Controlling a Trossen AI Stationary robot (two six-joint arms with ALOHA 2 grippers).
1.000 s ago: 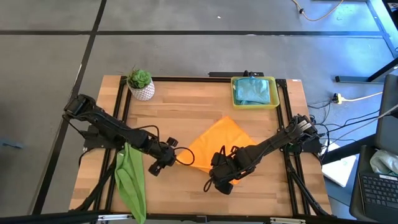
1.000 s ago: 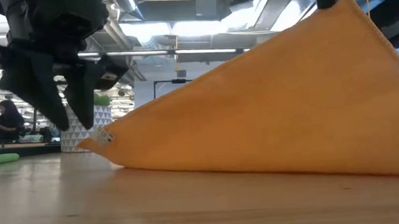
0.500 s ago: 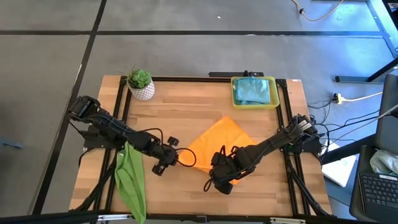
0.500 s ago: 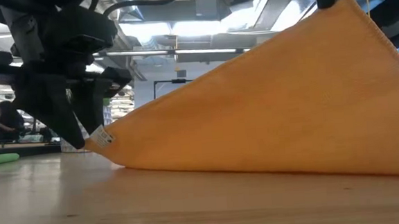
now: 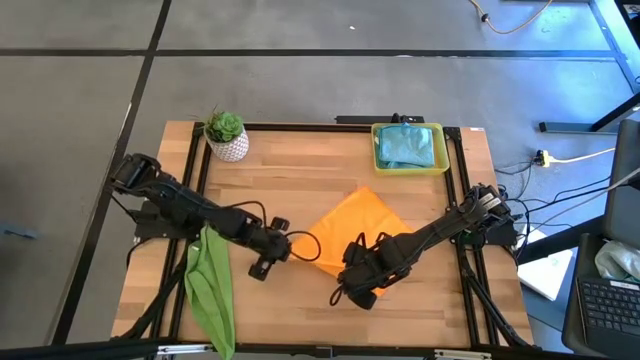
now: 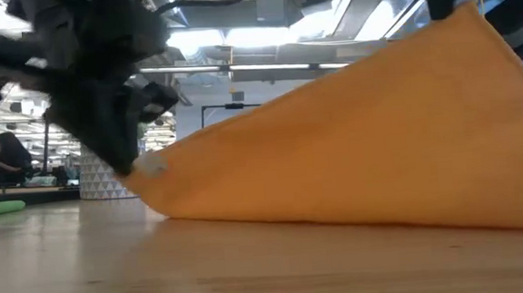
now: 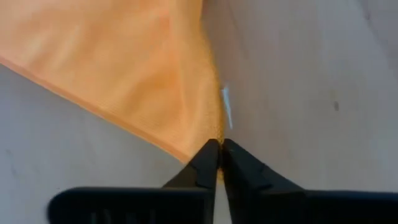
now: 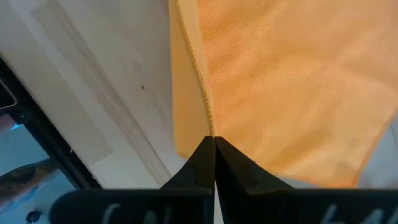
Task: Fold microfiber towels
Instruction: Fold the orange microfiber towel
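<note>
Orange towel [image 5: 352, 237] mid-table, lying as a diamond, near corner raised off the wood. Pinched at two corners: left gripper [image 5: 283, 250] clamped on the corner nearest the left arm, fingers [image 7: 211, 163] together w/ cloth edge between them; right gripper [image 5: 352, 284] clamped on the near corner, fingers [image 8: 210, 157] closed on the hem, holding it up so the cloth slopes like a tent in low view.

Lime green towel [image 5: 210, 290] beside left arm, bunched lengthwise, hanging over the table's front edge, looks unfolded. Teal towels [image 5: 408, 146] piled in yellow tray [image 5: 377, 150] at back right; count not clear, fold state not clear.

Progress, judged: early. Orange one folded in half once, now gripped for the next fold. Green not started. Tray pile may be supply or finished stack, can't tell.

Small potted plant [image 5: 226, 134] at back left, well apart from the work.

Writing: small white tag [image 7: 226, 107] at the orange corner by left fingers, nothing legible. No brands readable elsewhere.
</note>
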